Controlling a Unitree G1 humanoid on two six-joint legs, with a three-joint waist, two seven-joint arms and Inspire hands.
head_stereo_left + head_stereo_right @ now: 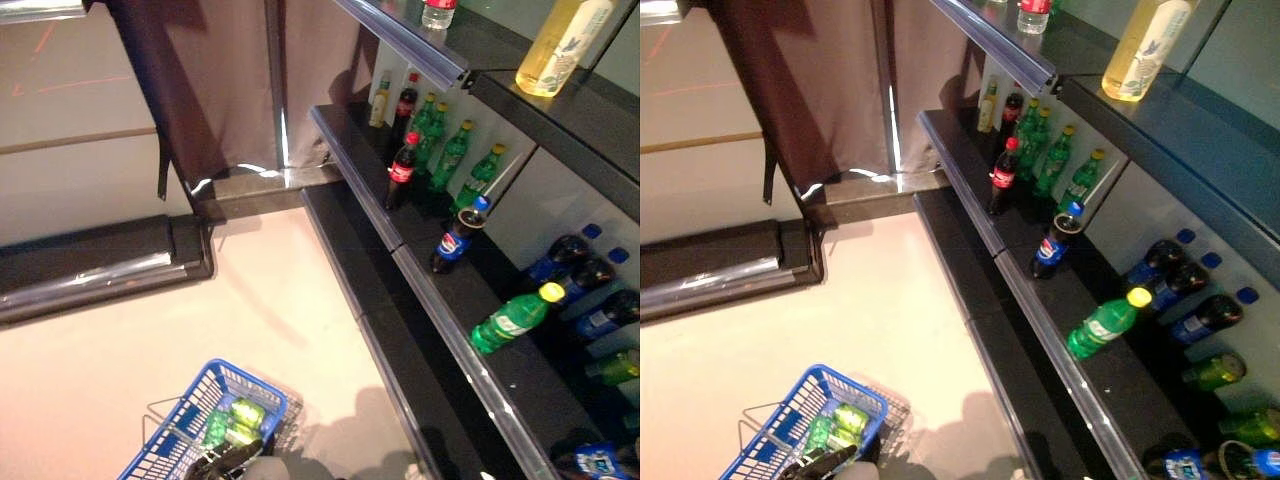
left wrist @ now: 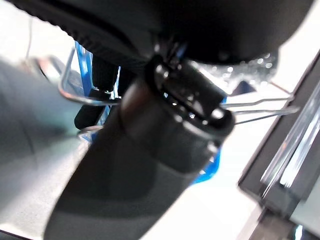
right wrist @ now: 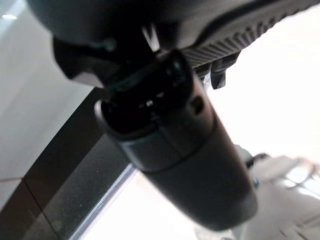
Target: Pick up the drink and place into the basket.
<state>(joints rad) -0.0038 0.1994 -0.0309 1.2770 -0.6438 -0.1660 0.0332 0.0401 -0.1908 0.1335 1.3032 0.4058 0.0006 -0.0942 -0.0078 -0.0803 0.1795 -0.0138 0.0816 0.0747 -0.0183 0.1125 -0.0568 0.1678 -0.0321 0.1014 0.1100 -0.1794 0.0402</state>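
Drinks are in two places, as you can see: green cans point(image 1: 240, 420) lie inside the blue plastic wire-handled basket point(image 1: 190, 410) on the pale floor point(image 1: 250, 320), and many bottles stand on the dark shelf point(image 1: 450, 300) to the right. On that shelf a green bottle with a yellow cap point(image 1: 510, 320) stands upright near the front edge, a blue-capped cola bottle point(image 1: 455, 238) stands beside it, and a red-capped cola bottle point(image 1: 402, 170) stands upright further back. Your left robot hand point(image 1: 228, 460) shows dark at the basket's near rim, its fingers point(image 2: 102, 95) reaching by the wire handle; you cannot tell whether it grips. Your right robot hand point(image 3: 220, 70) holds nothing visible; its state is unclear.
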